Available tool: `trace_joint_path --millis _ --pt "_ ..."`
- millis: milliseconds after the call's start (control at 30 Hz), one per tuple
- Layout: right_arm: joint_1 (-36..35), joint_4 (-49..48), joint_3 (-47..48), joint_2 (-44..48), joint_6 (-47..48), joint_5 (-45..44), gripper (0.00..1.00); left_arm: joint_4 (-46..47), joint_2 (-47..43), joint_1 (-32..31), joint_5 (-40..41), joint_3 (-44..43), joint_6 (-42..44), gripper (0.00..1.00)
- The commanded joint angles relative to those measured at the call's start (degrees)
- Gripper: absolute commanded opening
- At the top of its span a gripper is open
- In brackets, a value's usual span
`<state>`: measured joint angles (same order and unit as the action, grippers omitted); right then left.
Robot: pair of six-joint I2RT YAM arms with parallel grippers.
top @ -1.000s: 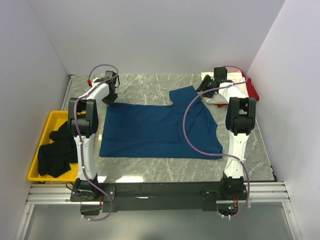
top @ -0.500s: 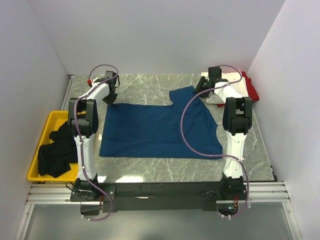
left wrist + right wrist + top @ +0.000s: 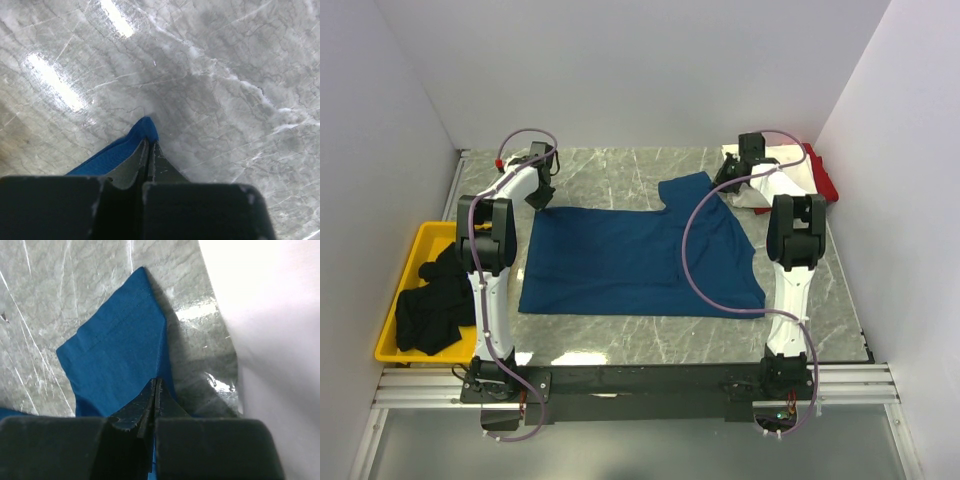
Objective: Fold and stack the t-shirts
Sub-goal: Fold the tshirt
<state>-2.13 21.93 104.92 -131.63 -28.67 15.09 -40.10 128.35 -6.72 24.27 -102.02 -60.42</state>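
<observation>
The navy-blue t-shirt (image 3: pixel 640 262) lies spread flat on the marble table. My left gripper (image 3: pixel 541 197) is down at the shirt's far left corner. Its jaws are shut, with a blue cloth tip (image 3: pixel 145 132) poking out past the left gripper's (image 3: pixel 150 145) fingertips. My right gripper (image 3: pixel 727 180) is at the far right sleeve (image 3: pixel 117 355), jaws shut on the sleeve's edge where the right gripper (image 3: pixel 157 382) meets the cloth. A white t-shirt (image 3: pixel 778 178) and a red one (image 3: pixel 825 180) lie at the back right. Black t-shirts (image 3: pixel 435 300) fill a tray.
The yellow tray (image 3: pixel 412 262) stands off the table's left edge beside the left arm. White cloth (image 3: pixel 270 325) lies close to the right of the right gripper. White walls close in the table on three sides.
Both grippers have closed from partly open onto the blue shirt's far edge. The right arm shifted slightly left toward the sleeve; the left arm stayed put.
</observation>
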Motion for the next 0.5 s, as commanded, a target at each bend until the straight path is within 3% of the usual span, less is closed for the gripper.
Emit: trace_joint_path --millis 0,467 --pt "1.0 -1.2 -0.1 5.5 0.4 0.1 0.00 0.3 -2.6 0.1 0.3 -1.7 1.7 0.01" --pt "1.9 -3.6 -6.7 13.6 0.5 0.6 0.00 1.3 -6.5 1.2 0.2 -0.5 3.7 0.01"
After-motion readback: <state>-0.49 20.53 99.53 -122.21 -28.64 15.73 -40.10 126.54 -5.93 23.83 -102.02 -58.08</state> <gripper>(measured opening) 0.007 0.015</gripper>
